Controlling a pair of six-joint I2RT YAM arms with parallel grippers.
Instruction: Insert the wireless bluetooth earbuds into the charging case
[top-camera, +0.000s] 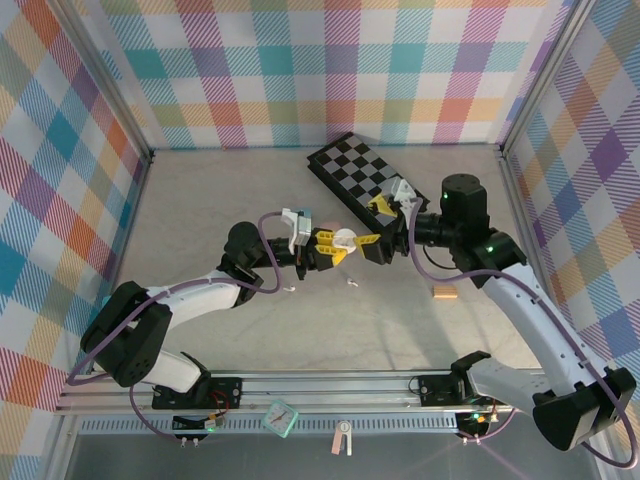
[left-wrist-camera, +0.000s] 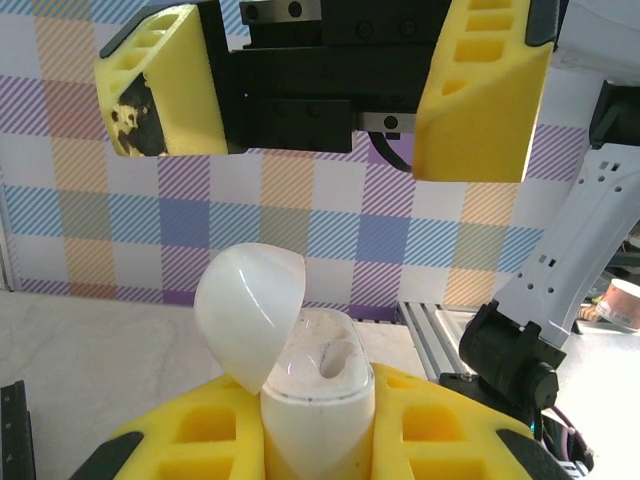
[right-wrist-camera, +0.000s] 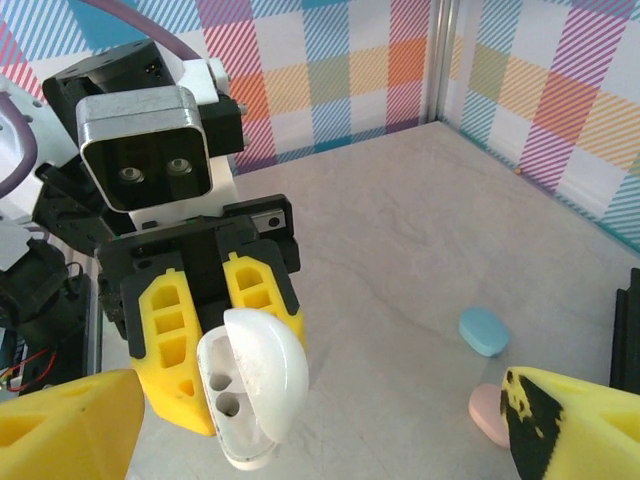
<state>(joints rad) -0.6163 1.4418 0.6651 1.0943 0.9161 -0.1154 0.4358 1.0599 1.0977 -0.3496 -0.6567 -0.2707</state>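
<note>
- L gripper (left-wrist-camera: 318, 440): fingers are clamped on the white charging case (left-wrist-camera: 312, 395), which is held up off the table (top-camera: 200, 210) w/ lid flipped open.
- R gripper (right-wrist-camera: 320, 430): fingers are spread wide w/ nothing btw them, just right of the case and facing it.
- Sockets (right-wrist-camera: 230, 390) are seen empty, so no bud is seated yet.
- Two tiny pale bits, prob. the earbuds (top-camera: 352, 283), are seen on the table just near of the grippers. Pick-up & insertion are judged all to do.
- Blue case (right-wrist-camera: 483, 331) and pink case (right-wrist-camera: 488, 415) are lying shut on the table.
</note>
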